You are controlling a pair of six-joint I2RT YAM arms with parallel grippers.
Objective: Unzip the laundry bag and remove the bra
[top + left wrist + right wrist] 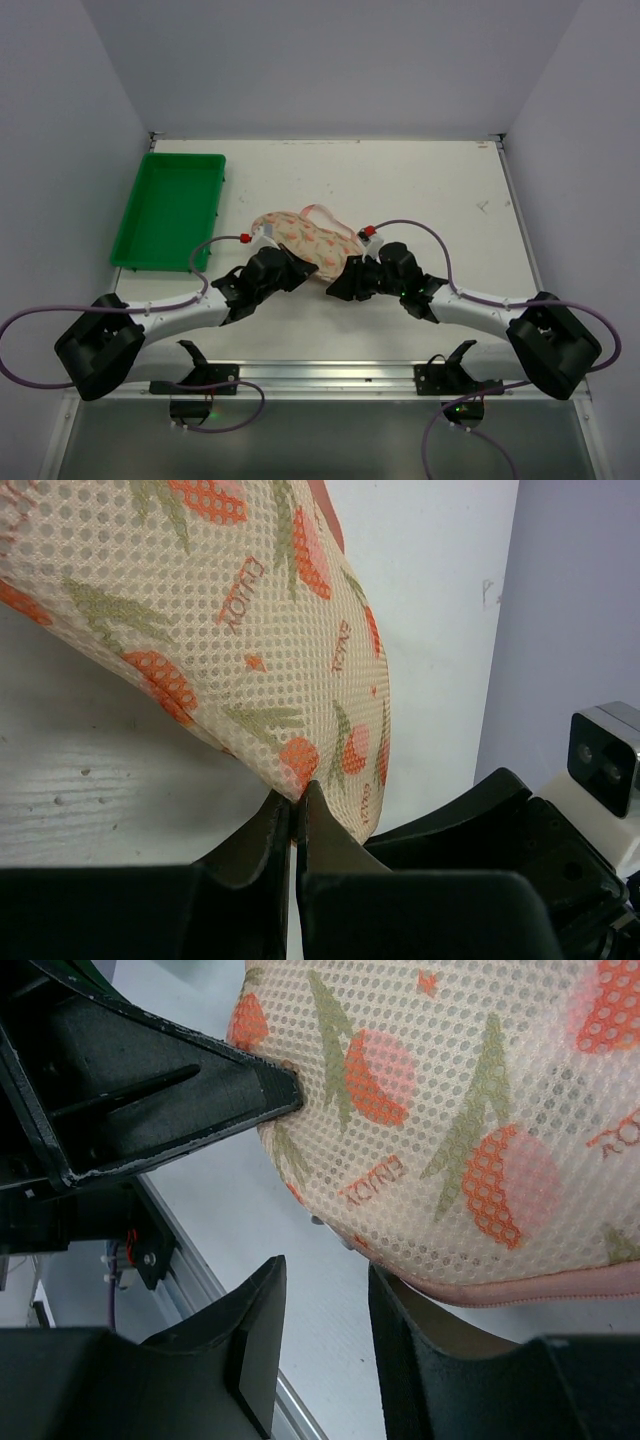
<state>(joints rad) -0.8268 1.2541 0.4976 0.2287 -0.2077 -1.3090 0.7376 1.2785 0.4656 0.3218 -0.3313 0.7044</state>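
Note:
The laundry bag (pixel 305 238) lies zipped shut in the middle of the table, cream mesh with pink-red and green print. My left gripper (pixel 306 277) is shut on the bag's near edge, pinching a fold of mesh in the left wrist view (pixel 296 798), where the bag (pixel 220 610) rises above it. My right gripper (pixel 336 288) is open right next to it. In the right wrist view (pixel 325 1265) its jaws stand apart at the bag (pixel 450 1110), one finger (pixel 420 1360) touching the pink zip edging (pixel 560 1285). The bra is hidden.
A green plastic tray (pixel 172 210) stands at the back left of the table. The left gripper's finger (pixel 200 1090) shows close in the right wrist view. The right arm's housing (pixel 500 830) shows beside the left jaws. A metal rail (pixel 320 372) runs along the near edge.

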